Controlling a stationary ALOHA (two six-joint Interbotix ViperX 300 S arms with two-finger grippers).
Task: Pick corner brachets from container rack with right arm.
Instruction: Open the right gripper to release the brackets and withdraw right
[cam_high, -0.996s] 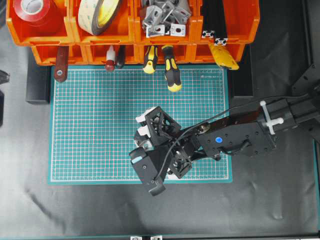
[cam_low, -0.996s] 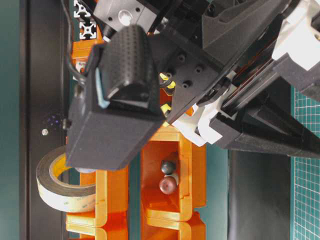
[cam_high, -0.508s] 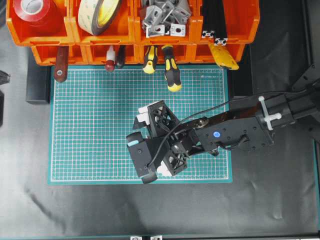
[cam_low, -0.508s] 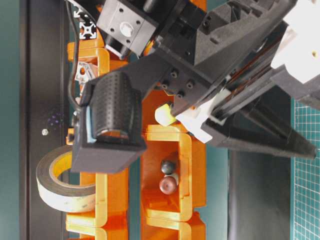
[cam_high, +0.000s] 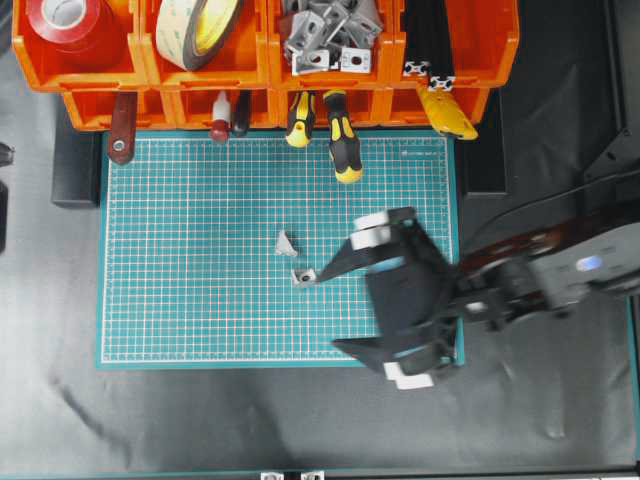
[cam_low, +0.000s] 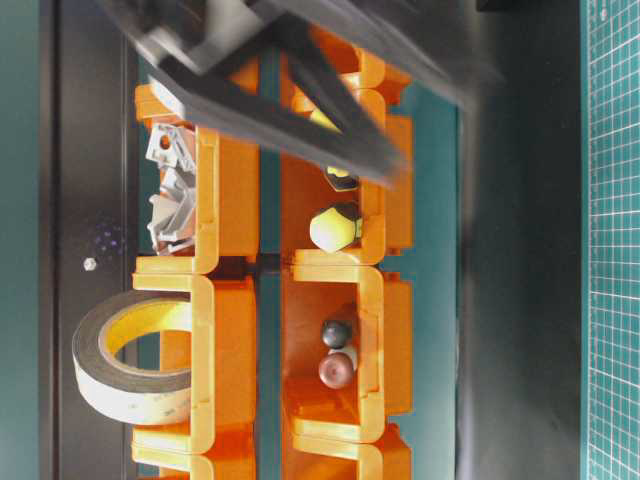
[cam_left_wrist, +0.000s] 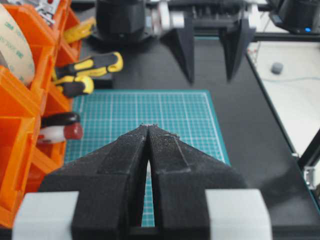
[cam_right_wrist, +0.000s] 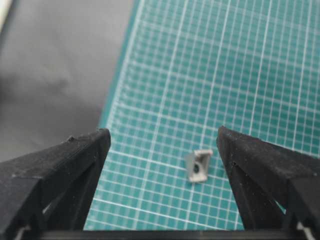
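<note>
Black open-framed right gripper (cam_high: 370, 305) well above the green gridded cutting mat (cam_high: 190, 300), jaws spread wide and empty. Just beyond, two small silver-grey metal corner brackets (cam_high: 303, 277) lying loose on the mat: likely light, rigid, slippery, best pinched across the flat faces. Left gripper (cam_left_wrist: 148, 131) with jaws closed, empty. Farthest, orange plastic container rack (cam_high: 470, 55) at the black worktop's (cam_high: 300, 420) edge, more brackets (cam_high: 330, 30) heaped in one bin.

two loose brackets (cam_high: 295, 258) mid-mat (cam_high: 180, 300), tool handles (cam_high: 340, 140) overhanging far edge
</note>
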